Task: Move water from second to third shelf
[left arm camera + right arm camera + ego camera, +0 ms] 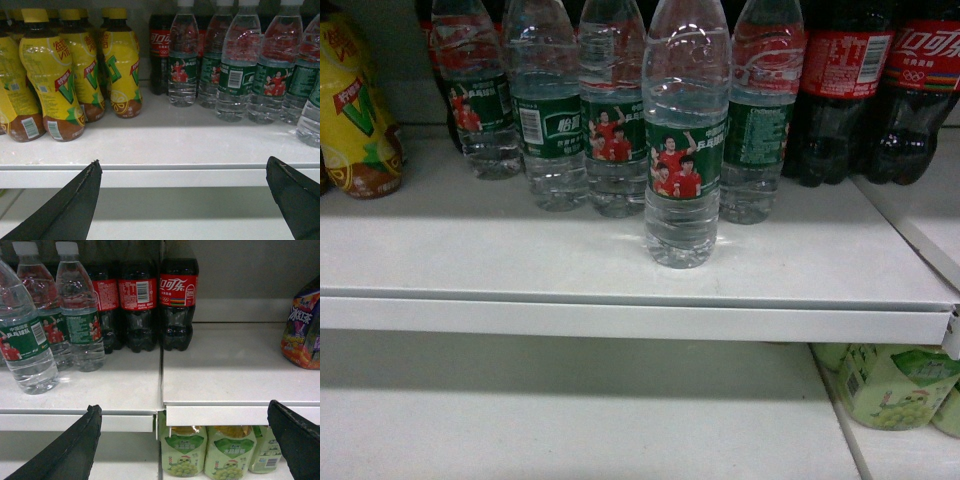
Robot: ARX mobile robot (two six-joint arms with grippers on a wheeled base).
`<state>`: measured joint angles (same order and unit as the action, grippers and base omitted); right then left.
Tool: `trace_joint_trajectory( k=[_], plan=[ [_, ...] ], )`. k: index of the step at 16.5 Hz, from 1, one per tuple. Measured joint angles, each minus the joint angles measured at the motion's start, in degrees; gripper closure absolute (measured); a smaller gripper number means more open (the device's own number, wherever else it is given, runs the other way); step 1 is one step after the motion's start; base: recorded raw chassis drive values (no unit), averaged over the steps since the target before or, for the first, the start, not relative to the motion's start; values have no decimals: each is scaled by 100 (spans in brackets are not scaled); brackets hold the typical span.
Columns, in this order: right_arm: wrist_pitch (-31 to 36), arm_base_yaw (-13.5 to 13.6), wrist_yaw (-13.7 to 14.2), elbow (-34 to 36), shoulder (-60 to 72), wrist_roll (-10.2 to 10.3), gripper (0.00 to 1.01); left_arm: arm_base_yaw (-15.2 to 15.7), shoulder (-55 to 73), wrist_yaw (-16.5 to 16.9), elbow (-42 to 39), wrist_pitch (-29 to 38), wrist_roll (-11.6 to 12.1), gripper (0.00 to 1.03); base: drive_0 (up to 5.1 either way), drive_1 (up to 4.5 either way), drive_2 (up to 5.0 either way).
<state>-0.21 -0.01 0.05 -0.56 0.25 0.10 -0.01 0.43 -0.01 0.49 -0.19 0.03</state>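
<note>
A: Where's the water?
B: Upright at the front of the white shelf, ahead of its row; green label, red-shirted players.
A: Neighbours?
B: Cola bottles with red Chinese Coca-Cola script on the right, yellow drink bottles marked "V" on the left.
A: Grippers?
B: Left gripper and right gripper both spread wide, empty, below the shelf edge

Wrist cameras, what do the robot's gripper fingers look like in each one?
In both wrist views, the left gripper and right gripper show two matte black, wedge-shaped fingers tapering to points, with a faint pale seam along the edges. No cables, markings or arm links are visible; the head view shows neither.
</note>
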Motion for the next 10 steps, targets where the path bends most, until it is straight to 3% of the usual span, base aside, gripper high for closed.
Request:
trace_joint_trajectory(
  k=[10],
  plan=[
    [0, 0, 0, 0, -2, 0, 3, 0, 0, 0, 0, 0, -2, 5, 0, 0, 0]
  ],
)
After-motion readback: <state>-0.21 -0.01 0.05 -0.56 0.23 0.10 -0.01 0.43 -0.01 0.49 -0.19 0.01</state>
